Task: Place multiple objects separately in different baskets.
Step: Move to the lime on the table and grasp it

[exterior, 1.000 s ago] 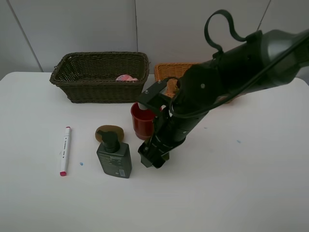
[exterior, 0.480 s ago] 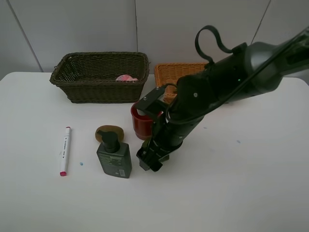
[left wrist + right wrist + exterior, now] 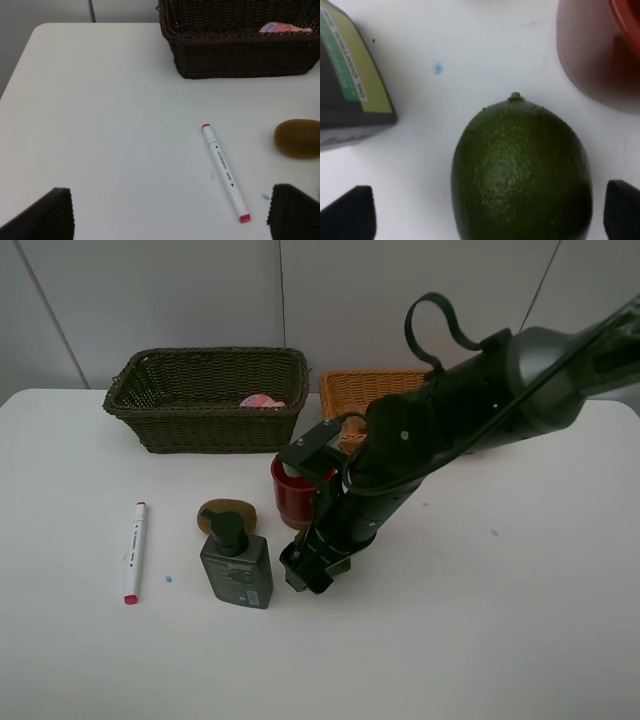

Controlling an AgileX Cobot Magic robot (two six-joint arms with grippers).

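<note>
Right hand (image 3: pixel 305 575) spread wide, low at centre frame in the high view, just beside the dark green pump bottle (image 3: pixel 236 565) and below the red plastic cup (image 3: pixel 293 495); shifted slightly down-left since a second ago, objects unmoved. Left wrist view: left hand (image 3: pixel 172 215) wide, empty, white marker (image 3: pixel 225 172) low, right of centre frame. Right wrist view: green pebbled avocado (image 3: pixel 520 170) on the white bench (image 3: pixel 470 40), lower centre, between the open jaws. Approach step, seemingly; next, closing squarely, then carrying towards the light orange wicker basket (image 3: pixel 372 388), probably.
</note>
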